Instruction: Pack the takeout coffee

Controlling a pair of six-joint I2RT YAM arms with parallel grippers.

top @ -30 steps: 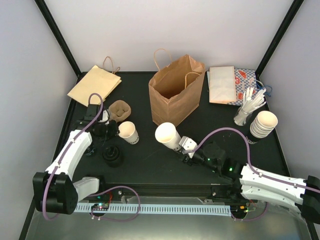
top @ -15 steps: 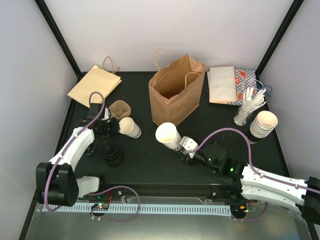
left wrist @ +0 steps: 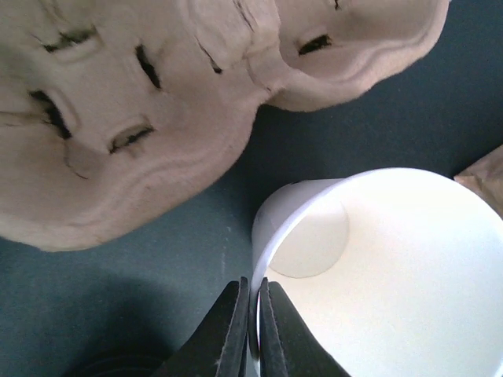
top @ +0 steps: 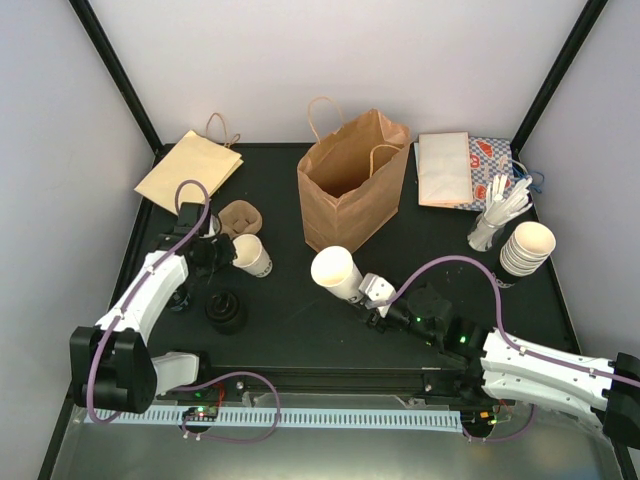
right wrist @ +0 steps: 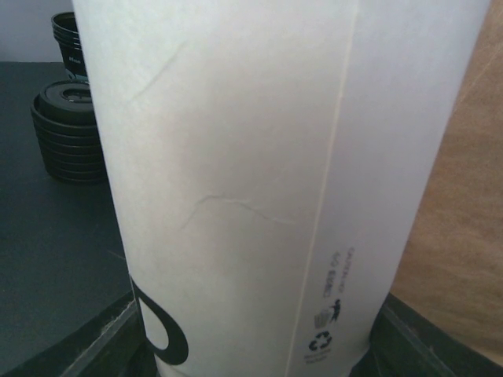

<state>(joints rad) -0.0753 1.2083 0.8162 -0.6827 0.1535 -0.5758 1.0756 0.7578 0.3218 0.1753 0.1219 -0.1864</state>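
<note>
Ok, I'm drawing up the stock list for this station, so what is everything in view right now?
open paper bag: one, brown, standing at back centre
flat paper bag: one, tan, back left corner
cup carrier: one, brown, left side, behind the small cup
small cup: one, white, left side
larger cup: one, white, in front of the open paper bag
lids: a stack, black, near left
nested cups: one stack, cream, right edge
cutlery: a bunch, white, back right
flat packets: two, one white, one red-printed, back right
table: one, black
left tool: shut on the small cup's rim
right tool: closed around the larger cup
</note>
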